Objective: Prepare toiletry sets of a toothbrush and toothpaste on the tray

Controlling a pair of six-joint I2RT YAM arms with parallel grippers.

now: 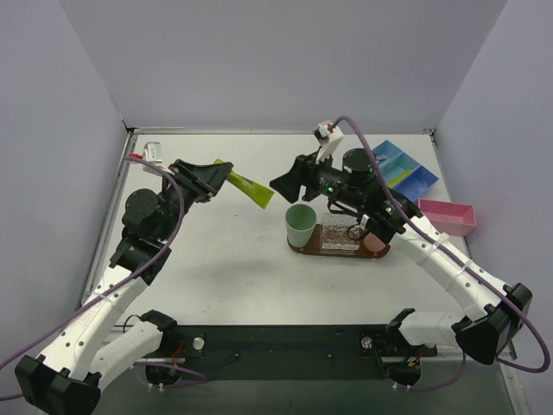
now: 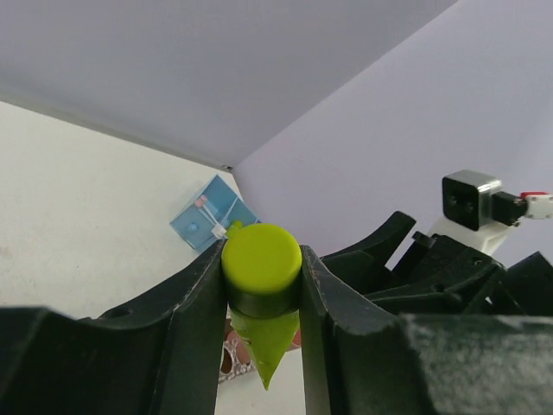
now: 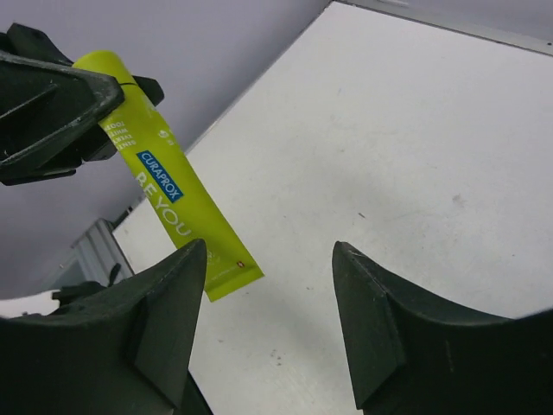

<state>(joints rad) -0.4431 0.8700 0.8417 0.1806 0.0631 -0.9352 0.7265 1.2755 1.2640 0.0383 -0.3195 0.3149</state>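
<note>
Gripping the toothpaste (image 1: 251, 189) at its cap end, the left end effector (image 1: 223, 178) holds it above the bench (image 1: 225, 268), left of the tray (image 1: 304, 250). The right end effector (image 1: 278, 183) is released, just beside its flat end.

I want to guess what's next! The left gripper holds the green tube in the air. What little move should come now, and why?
Probably the right gripper should move in a little. Its jaws stand open, and the left gripper alone pinches the toothpaste at its cap, so moving in lets the right gripper take the flat end.
</note>
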